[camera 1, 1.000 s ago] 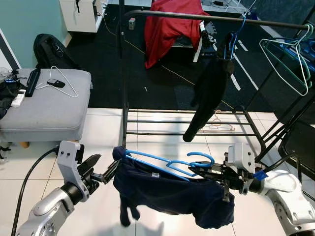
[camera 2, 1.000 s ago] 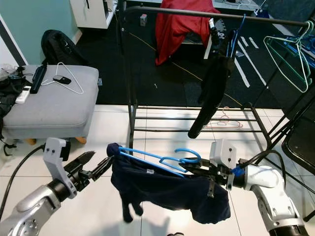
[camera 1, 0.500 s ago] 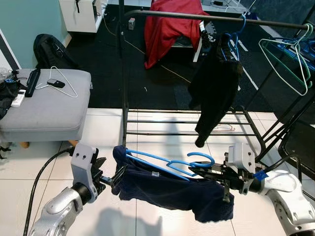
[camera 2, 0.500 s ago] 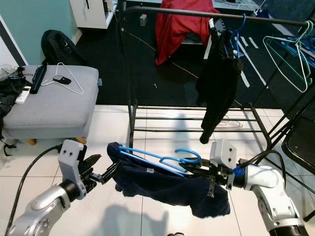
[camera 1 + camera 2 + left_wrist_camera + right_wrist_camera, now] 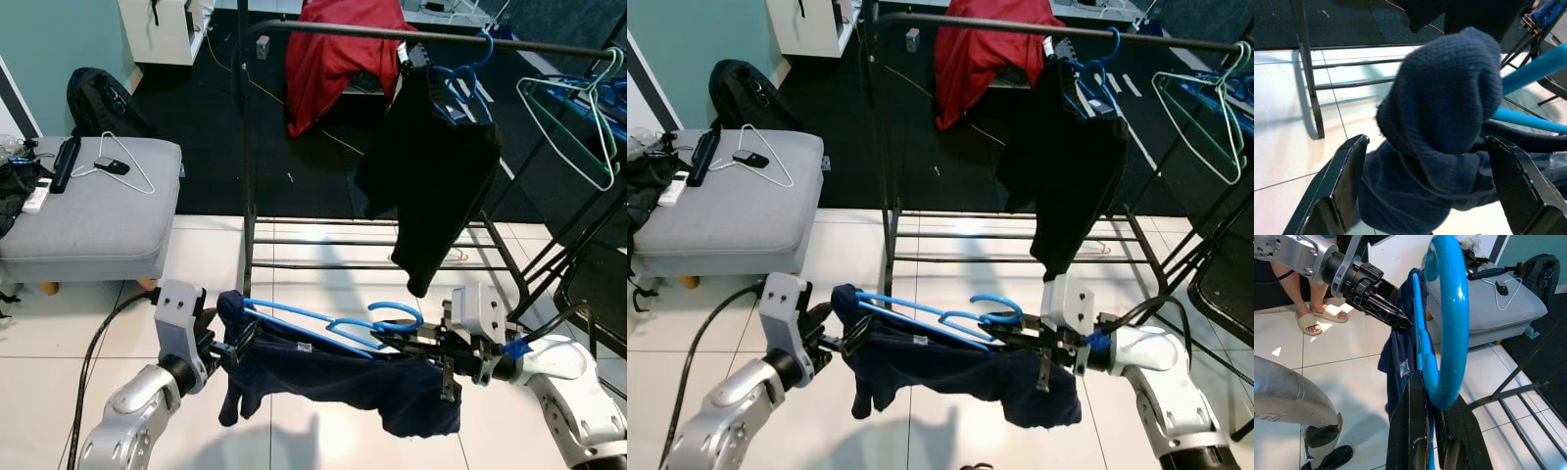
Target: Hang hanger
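Observation:
A blue hanger (image 5: 323, 328) carries a navy garment (image 5: 343, 377) low over the white tile floor, in front of the black clothes rack (image 5: 343, 31). My right gripper (image 5: 392, 341) is shut on the hanger just below its hook (image 5: 1449, 318). At the garment's left shoulder, my left gripper (image 5: 235, 343) is open. In the left wrist view its fingers (image 5: 1342, 181) stand wide apart on either side of the bunched navy cloth (image 5: 1444, 112), which covers the hanger's left end.
A black garment (image 5: 431, 166) on a blue hanger and green hangers (image 5: 578, 117) hang on the rack. A grey ottoman (image 5: 88, 206) stands to the left, a backpack (image 5: 98, 98) behind it. A person's sandalled feet (image 5: 1312, 320) stand behind me.
My left gripper has moved right, up to the garment's left shoulder. The black garment on the rack has swung and spread wider. The right gripper has kept still.

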Robot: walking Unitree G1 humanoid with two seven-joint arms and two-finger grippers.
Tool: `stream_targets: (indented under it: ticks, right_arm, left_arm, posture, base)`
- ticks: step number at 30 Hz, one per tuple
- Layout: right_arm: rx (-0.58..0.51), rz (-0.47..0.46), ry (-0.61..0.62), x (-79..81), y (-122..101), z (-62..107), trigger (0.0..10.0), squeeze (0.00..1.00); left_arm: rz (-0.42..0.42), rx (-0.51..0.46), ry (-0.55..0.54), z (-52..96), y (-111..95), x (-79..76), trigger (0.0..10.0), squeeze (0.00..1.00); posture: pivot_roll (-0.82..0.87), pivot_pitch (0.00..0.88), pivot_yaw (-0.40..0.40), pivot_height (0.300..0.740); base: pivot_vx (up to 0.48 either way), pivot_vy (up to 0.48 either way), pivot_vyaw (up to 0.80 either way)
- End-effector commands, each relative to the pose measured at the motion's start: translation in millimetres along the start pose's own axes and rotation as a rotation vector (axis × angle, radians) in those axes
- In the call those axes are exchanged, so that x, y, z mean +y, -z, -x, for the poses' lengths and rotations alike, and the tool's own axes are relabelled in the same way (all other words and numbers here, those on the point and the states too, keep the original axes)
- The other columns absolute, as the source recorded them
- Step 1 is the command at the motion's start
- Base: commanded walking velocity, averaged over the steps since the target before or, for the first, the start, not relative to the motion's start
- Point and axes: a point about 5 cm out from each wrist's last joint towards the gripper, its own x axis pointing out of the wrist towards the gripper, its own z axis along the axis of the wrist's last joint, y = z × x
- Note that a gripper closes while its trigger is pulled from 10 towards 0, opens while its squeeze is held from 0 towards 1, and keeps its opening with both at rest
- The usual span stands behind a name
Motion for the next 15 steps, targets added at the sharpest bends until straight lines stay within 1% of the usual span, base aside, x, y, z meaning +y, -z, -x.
stream_targets:
  ticks: [1, 5, 8, 9, 11, 12, 15]
  right_arm:
    - [-0.038, 0.004, -0.01, 1.8, -5.3, -1.8, 10.0, 0.0]
    - [-0.04, 0.009, -0.009, 0.6, -6.2, -2.7, 10.0, 0.0]
    - [-0.04, 0.009, -0.009, 0.6, -6.2, -2.7, 10.0, 0.0]
    - [-0.041, 0.011, -0.009, 0.3, -6.7, -2.9, 10.0, 0.0]
    - [-0.041, 0.011, -0.009, 0.3, -6.7, -2.9, 10.0, 0.0]
    - [-0.043, 0.013, -0.01, -0.2, -7.4, -3.8, 10.0, 0.0]
    - [-0.043, 0.013, -0.01, -0.2, -7.4, -3.8, 10.0, 0.0]
  left_arm:
    - [-0.01, 0.028, 0.001, -0.3, 6.5, -0.6, 10.0, 0.0]
    - [-0.04, 0.048, 0.005, -0.6, 11.5, -0.7, 10.0, 0.0]
    - [-0.04, 0.048, 0.005, -0.6, 11.5, -0.7, 10.0, 0.0]
    - [-0.044, 0.048, 0.005, -0.5, 12.2, -0.6, 7.8, 0.0]
    - [-0.044, 0.048, 0.005, -0.5, 12.2, -0.6, 7.8, 0.0]
    - [-0.048, 0.035, -0.01, -1.9, 12.3, 0.8, 0.0, 0.0]
    - [-0.048, 0.035, -0.01, -1.9, 12.3, 0.8, 0.0, 0.0]
  posture:
    - [-0.13, 0.154, -0.074, 0.74]
    - [-0.14, 0.153, -0.075, 0.74]
    - [-0.14, 0.153, -0.075, 0.74]
    - [-0.13, 0.155, -0.076, 0.74]
    - [-0.13, 0.155, -0.076, 0.74]
    - [-0.13, 0.154, -0.078, 0.74]
    - [-0.13, 0.154, -0.078, 0.74]
  base:
    - [0.0, 0.0, 0.0]
    - [0.0, 0.0, 0.0]
    - [0.0, 0.0, 0.0]
    - [0.0, 0.0, 0.0]
    - [0.0, 0.0, 0.0]
    - [0.0, 0.0, 0.0]
    - [0.0, 0.0, 0.0]
